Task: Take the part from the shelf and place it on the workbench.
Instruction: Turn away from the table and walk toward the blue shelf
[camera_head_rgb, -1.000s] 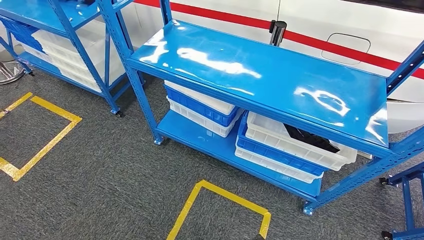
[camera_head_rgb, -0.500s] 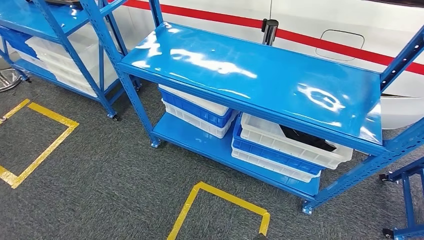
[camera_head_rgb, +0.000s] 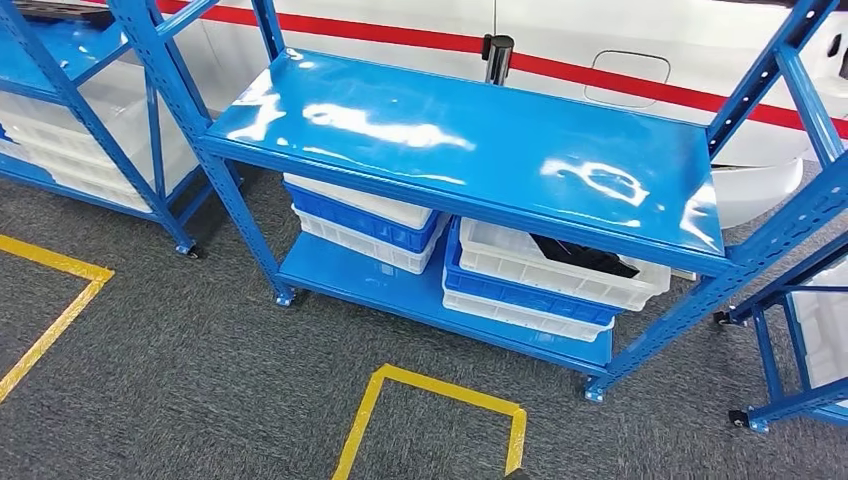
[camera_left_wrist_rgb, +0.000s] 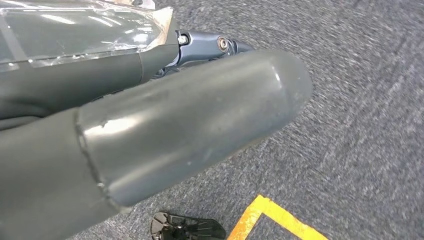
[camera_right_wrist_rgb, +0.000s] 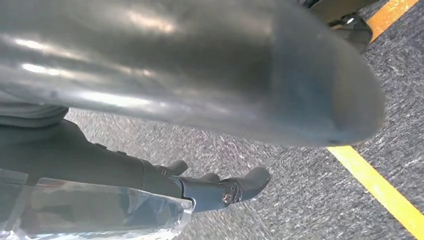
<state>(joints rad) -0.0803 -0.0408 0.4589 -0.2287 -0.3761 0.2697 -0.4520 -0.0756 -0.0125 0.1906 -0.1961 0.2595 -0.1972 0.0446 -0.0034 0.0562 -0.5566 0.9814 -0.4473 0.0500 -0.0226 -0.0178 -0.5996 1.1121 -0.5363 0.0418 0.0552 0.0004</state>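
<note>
Over the grey carpet both arms hang down. The left hand (camera_left_wrist_rgb: 165, 125) and right hand (camera_right_wrist_rgb: 210, 75) each show a thick thumb and dark fingers with nothing in them; how far apart the fingers are I cannot tell. From the head, the dark part (camera_head_rgb: 585, 257) lies in a white crate (camera_head_rgb: 560, 280) on the blue shelf (camera_head_rgb: 460, 150).
</note>
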